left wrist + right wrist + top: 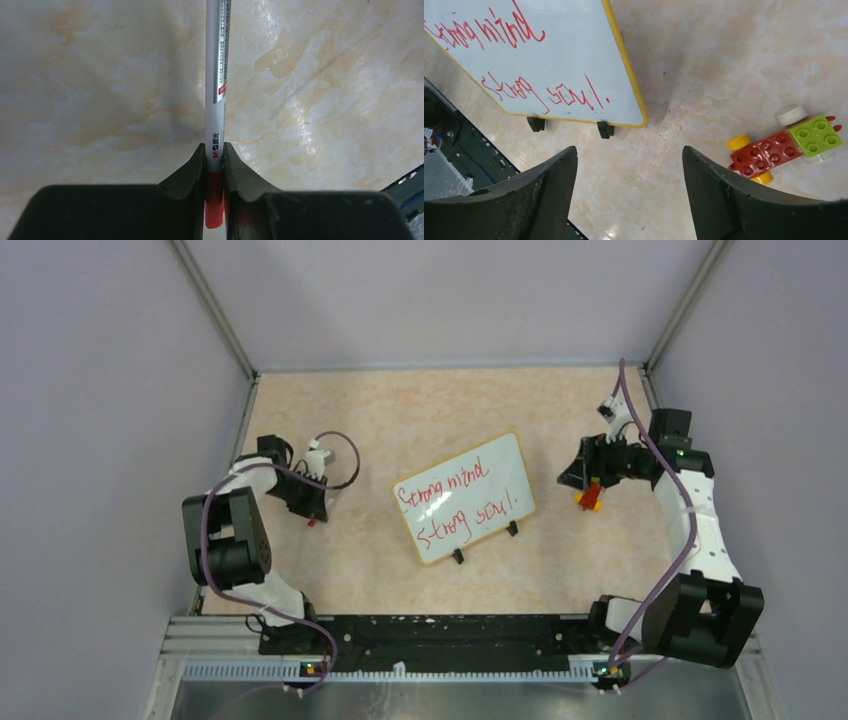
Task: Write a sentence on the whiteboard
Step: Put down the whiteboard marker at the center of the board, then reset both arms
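Observation:
The whiteboard (507,462), white with a yellow rim and two black clip feet, lies tilted at the table's centre. The sentence (458,502), in red, reads "Strong mind, Strong soul." in two lines. Both also show in the right wrist view: the whiteboard (574,60) and the sentence (514,32). My left gripper (312,512) is left of the board, apart from it, and shut on a white marker (216,100) near its red end (214,200). The marker's far end runs out of view. My right gripper (577,476) is open and empty to the right of the board, its fingers (549,185) above bare table.
A toy car of red, green and yellow bricks (786,146) lies on the table just under my right gripper, and shows in the top view too (590,499). Grey walls enclose the table. The black base rail (440,632) runs along the near edge.

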Available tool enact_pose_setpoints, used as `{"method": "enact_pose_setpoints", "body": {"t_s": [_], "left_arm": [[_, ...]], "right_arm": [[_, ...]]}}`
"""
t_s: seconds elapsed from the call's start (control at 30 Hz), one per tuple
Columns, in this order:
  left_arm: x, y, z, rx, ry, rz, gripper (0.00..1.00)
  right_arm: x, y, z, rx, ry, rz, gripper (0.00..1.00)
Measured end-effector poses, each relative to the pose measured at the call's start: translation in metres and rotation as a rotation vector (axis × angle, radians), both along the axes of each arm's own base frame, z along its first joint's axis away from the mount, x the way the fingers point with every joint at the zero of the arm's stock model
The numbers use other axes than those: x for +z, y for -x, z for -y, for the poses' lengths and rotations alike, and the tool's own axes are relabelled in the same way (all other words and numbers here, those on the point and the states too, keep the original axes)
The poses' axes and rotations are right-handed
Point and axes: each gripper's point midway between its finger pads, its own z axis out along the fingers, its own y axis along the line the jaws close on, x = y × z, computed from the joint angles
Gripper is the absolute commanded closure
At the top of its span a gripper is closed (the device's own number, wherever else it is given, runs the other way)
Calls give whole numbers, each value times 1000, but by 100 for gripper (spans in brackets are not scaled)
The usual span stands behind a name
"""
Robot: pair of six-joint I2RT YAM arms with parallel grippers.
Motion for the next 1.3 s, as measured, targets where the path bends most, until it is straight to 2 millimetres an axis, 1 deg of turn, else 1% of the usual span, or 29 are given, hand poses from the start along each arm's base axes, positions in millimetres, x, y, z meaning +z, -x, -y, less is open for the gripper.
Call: {"method": "enact_pose_setpoints", "body": {"t_s": [0.1,0.33,0.43,0.5,0.63,0.67,0.73,0.77,0.8,0.87,0.93,1.0,1.03,1.1,1.17,1.2,1.23,1.3], "left_arm": [[-14,7,0,-9,-4,-31,73],[-15,11,7,-16,26,-31,59],[-14,13,9,-23,27,-16,51],[-12,15,11,-27,28,-8,42],[-8,19,14,-42,25,5,29],[-7,20,14,-45,20,4,22],[-3,23,13,-51,14,-4,3],[4,23,13,-50,15,-13,2],[13,19,12,-53,13,-3,1],[36,5,10,-54,11,42,1],[70,-18,7,-55,5,123,1],[113,-45,3,-49,-1,231,1],[135,-58,1,-42,-4,291,1],[171,-76,-5,-20,-1,385,1],[200,-88,-14,20,4,460,1],[209,-91,-19,43,8,482,1],[215,-92,-24,67,10,498,1],[217,-92,-31,106,26,497,1]], "right_arm": [[-2,1,3,0,28,14,26],[-7,6,11,5,96,35,26],[-8,11,13,4,123,37,26],[-7,13,15,3,140,43,26],[-5,21,17,0,165,36,23],[-4,23,18,-1,173,31,22],[4,26,20,-1,188,32,22],[10,26,21,-3,194,39,22],[18,24,22,-7,202,51,22],[36,20,24,-15,216,87,22],[62,12,26,-25,231,149,21],[84,4,28,-34,243,200,21],[93,-1,30,-41,250,221,21],[106,-11,33,-52,256,244,21],[111,-21,39,-69,253,249,21],[111,-26,44,-82,253,247,21],[109,-31,49,-95,252,240,21],[101,-37,58,-122,249,215,21]]}}
